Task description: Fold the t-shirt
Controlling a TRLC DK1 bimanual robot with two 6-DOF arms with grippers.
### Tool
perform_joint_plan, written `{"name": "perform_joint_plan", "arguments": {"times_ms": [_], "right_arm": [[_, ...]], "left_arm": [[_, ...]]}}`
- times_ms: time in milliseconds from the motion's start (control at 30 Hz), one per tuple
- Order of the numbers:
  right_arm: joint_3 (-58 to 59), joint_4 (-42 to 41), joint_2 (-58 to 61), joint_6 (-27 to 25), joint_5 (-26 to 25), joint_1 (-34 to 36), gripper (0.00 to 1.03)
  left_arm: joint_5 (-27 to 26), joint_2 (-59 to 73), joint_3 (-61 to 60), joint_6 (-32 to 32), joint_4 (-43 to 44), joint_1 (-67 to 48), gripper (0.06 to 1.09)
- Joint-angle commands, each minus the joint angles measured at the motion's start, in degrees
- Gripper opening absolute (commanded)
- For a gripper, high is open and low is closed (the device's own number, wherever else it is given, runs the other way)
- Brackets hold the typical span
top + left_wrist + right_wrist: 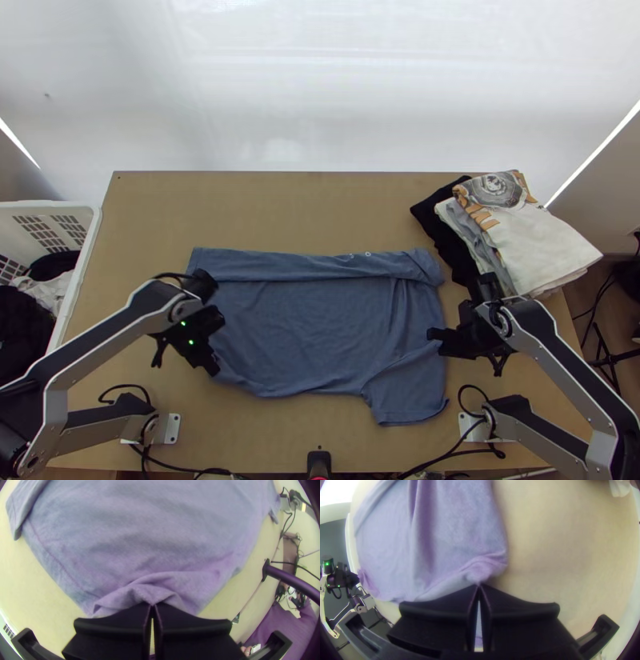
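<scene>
- T-shirt [320, 320], one, blue: lying on the wooden table [264, 196] between the two arms, mostly spread; its far side turned over in a long strip [304, 266] running from left to right.
- Sleeve [404, 408], one, at the shirt's near right: laid out flat toward the table's near edge, creases beside it.
- Left gripper [214, 366], black: at the near part of the shirt's left end; fingers closed together, tips pinching a bunched bit of cloth.
- Right gripper [433, 334], black: at the shirt's right edge, between the turned-over strip and the sleeve; fingers brought together on a small gathered pinch of that edge.
- Stack of folded garments [536, 240], white and grey toward the top: at the table's far right, with a black garment [440, 232] partly beneath.
- White basket [90, 232], slatted: beside the table's left edge, holding dark and white clothes.
</scene>
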State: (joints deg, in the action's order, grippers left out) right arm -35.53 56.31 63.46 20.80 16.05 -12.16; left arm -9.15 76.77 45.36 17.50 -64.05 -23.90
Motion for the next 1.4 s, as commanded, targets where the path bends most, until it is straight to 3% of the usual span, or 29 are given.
{"name": "perform_joint_plan", "arguments": {"times_ms": [0, 400, 667, 767, 1367], "right_arm": [[-1.74, 0.11, 0.00, 0.03, -0.06, 1.44, 0.03], [-3.67, 0.29, 1.05, -0.14, 0.03, 2.76, 0.03], [-7.19, 2.31, -1.15, -0.85, 1.00, 3.37, 0.03], [-6.92, 3.36, -0.88, -2.87, 1.00, 6.01, 0.03], [-10.35, 3.71, 0.35, -4.10, 0.91, 10.49, 0.03]], "left_arm": [[-3.77, -2.50, 1.92, -0.80, -0.55, 7.11, 0.10], [-10.80, -10.15, 2.71, 0.78, -4.59, 12.04, 0.10], [-10.80, -14.99, 6.58, -1.50, -2.66, 14.23, 0.10], [-10.80, -15.25, 5.79, -1.06, -3.01, 16.43, 0.10], [-10.80, -12.88, 2.89, 3.77, -0.55, 26.71, 0.10]]}}
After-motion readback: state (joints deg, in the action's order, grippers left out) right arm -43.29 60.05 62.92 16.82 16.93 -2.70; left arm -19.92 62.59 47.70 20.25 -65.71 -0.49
